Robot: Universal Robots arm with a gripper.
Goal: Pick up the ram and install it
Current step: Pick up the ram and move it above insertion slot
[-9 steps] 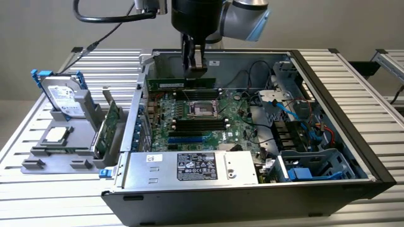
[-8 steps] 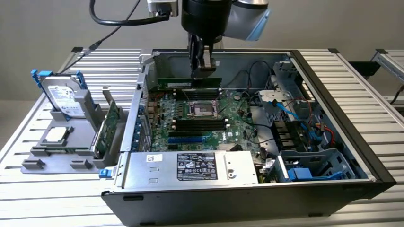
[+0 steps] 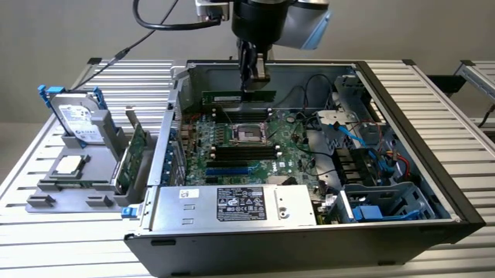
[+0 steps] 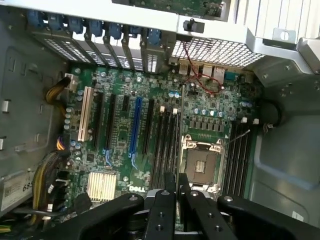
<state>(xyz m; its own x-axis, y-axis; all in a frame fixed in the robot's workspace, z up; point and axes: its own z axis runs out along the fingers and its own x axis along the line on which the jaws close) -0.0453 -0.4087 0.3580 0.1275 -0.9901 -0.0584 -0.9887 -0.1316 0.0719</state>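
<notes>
We saw an open computer case (image 3: 433, 174) lying on a slatted table (image 3: 441, 81), with the arm reaching down into its far half. The gripper (image 3: 249, 84) was clenched on the ram (image 3: 224, 97), pinching the stick's upper edge about mid-length. The long green board hung level and on edge just above the far memory slots (image 3: 240, 111) of the motherboard (image 3: 232, 156), beyond the CPU socket (image 3: 249, 133). We could not tell whether its lower edge touched a slot. We judged the ram to be light, thin and stiff, yet fragile, with chips and a contact edge best left untouched. A hold on the upper edge near the middle, as here, seemed sound, since it kept the stick level so both ends could meet a slot together. We thought it would bear little sideways bending. The exterior view gave us the whole stick and its height over the board. At the exterior view's left, outside the case, it also showed a hard drive (image 3: 77, 119) and a card (image 3: 135, 150) standing in a grey holder (image 3: 46, 200). The wrist view looked straight down past the gripper (image 4: 176, 192), whose fingers (image 4: 162, 200) were close together. There we saw the socket (image 4: 202, 162), the dark slots (image 4: 167, 142) flanking it, and the expansion slots (image 4: 135, 125) in plan.
</notes>
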